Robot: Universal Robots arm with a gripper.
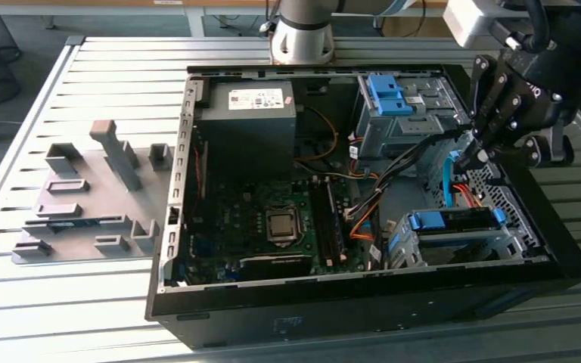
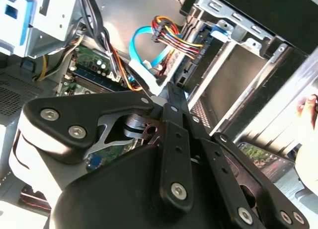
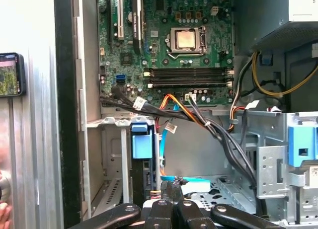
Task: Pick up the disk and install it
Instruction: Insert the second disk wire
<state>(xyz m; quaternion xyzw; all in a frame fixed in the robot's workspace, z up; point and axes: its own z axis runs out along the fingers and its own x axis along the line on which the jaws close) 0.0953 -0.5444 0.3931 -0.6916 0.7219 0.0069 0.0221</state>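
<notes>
My gripper (image 1: 469,157) is clenched, fingertips pinching the blue cable (image 1: 442,175) over the case (image 1: 371,318). The disk (image 1: 452,221) sits in its bay (image 1: 411,246); install looks mostly done.

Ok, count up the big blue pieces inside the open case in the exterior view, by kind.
Blue plastic bracket on the upper bay: 1
Blue carrier frame of the disk in the lower bay: 1
Light blue cable: 1
Total: 3
</notes>
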